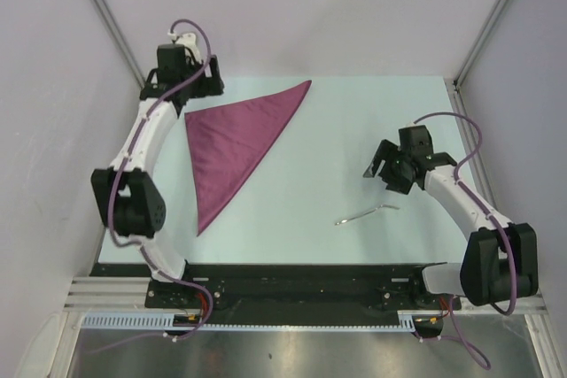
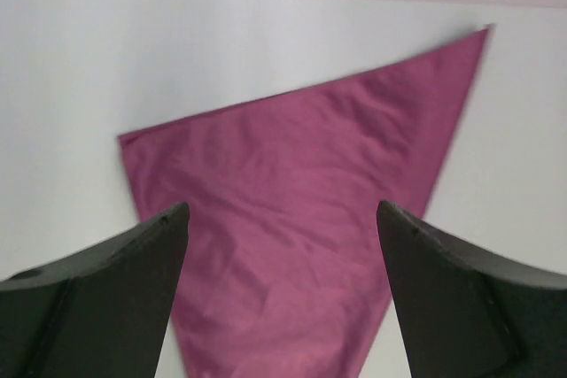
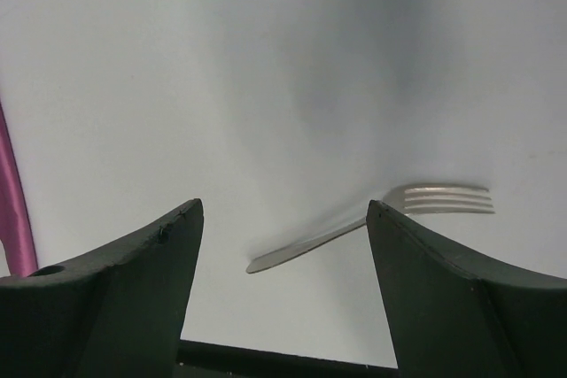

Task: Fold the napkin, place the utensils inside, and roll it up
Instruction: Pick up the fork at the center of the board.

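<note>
Pale table (image 1: 354, 130), lilac walls (image 1: 354, 6), folded napkin (image 1: 232, 143), fork (image 1: 366, 213) apart

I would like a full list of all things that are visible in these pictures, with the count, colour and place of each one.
napkin: one, maroon, folded to a triangle, flat on the left half of the table.
fork: one, silver, on the right half towards the near edge, apart from the napkin.
table: one, pale blue-white, under both things.
walls: pale lilac, on three sides of the table.
left arm: one, white with black joints, along the left edge.
right arm: one, same colours, at the right edge.
left end effector: one, black, open and empty, by the napkin's far left corner.
right end effector: one, black, open and empty, near the fork.
</note>
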You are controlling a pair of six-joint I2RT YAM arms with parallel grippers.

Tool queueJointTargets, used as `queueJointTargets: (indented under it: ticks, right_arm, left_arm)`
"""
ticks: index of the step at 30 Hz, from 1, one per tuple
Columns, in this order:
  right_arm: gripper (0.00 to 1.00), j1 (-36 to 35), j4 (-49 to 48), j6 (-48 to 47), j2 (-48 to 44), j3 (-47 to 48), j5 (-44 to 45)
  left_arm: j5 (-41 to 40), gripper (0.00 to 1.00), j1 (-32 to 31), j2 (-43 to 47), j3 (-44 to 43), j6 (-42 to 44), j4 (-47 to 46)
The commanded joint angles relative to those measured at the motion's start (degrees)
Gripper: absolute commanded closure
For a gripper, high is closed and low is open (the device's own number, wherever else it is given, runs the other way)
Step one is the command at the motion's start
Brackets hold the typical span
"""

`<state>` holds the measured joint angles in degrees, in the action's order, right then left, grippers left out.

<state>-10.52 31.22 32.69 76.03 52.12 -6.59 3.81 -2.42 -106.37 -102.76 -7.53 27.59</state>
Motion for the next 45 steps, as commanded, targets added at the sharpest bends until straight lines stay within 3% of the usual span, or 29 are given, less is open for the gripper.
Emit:
queueJointTargets:
  ticks: [1, 3, 7, 16, 35, 45]
  right_arm:
    - [0.21, 2.0, 3.3, 4.1, -5.3, -2.6, 4.4]
    - [0.21, 2.8, 2.9, 4.9, -6.2, -3.8, 3.8]
    - [0.21, 4.8, 1.7, 6.9, -6.5, -5.3, 2.3]
    - [0.21, 5.7, -2.6, 13.5, -5.8, -9.4, 1.5]
    - [0.28, 7.0, -4.0, 16.5, -1.6, -12.4, 0.8]
    - [0.51, 6.9, -6.7, 15.8, 2.9, -13.7, 1.2]
  left_arm:
    - [2.9, 0.09, -2.9, 15.1, 19.4, -2.4, -6.4]
    - [2.2, 0.09, -4.0, 19.1, 26.8, -2.0, -7.7]
    - [3.7, 0.09, -5.5, 24.3, 31.9, -4.2, -9.6]
    - [5.3, 0.09, -10.9, 24.4, 29.9, -4.1, -6.8]
    - [7.8, 0.09, -11.3, 23.8, 29.5, -4.9, -6.7]
    - [7.3, 0.09, -12.2, 23.5, 29.5, -4.5, -6.5]
